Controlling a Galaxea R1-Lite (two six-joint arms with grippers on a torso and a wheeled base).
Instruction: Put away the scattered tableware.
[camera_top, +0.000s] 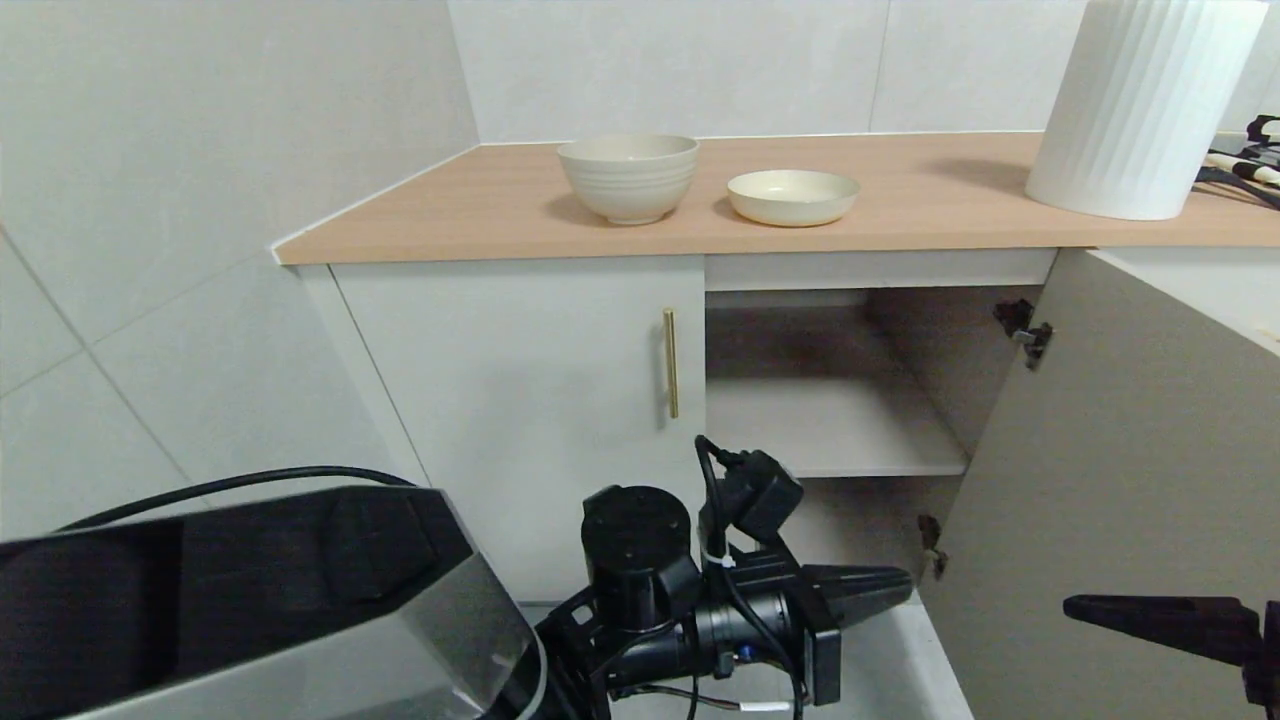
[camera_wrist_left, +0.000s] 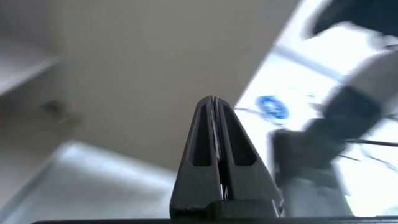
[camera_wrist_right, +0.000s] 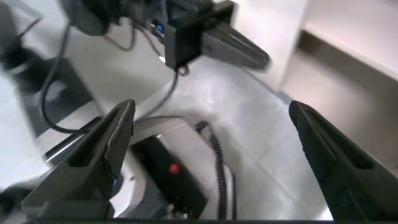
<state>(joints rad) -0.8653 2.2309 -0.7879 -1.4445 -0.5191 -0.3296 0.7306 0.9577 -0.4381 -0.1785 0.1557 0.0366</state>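
Observation:
A deep cream bowl (camera_top: 626, 178) and a shallow cream dish (camera_top: 793, 196) stand side by side on the wooden countertop (camera_top: 480, 215). Both arms hang low in front of the cabinet, well below the counter. My left gripper (camera_top: 880, 583) (camera_wrist_left: 212, 104) is shut with nothing in it and points toward the open cabinet's lower part. My right gripper (camera_top: 1090, 607) (camera_wrist_right: 211, 118) is open and empty, low beside the open door. The left gripper (camera_wrist_right: 239, 50) also appears in the right wrist view, across from the right one.
The cabinet's right door (camera_top: 1130, 480) is swung open, showing a bare shelf (camera_top: 820, 425). Its left door, with a gold handle (camera_top: 670, 362), is closed. A tall white ribbed container (camera_top: 1140, 105) stands on the counter at the right. Tiled walls enclose the left side and back.

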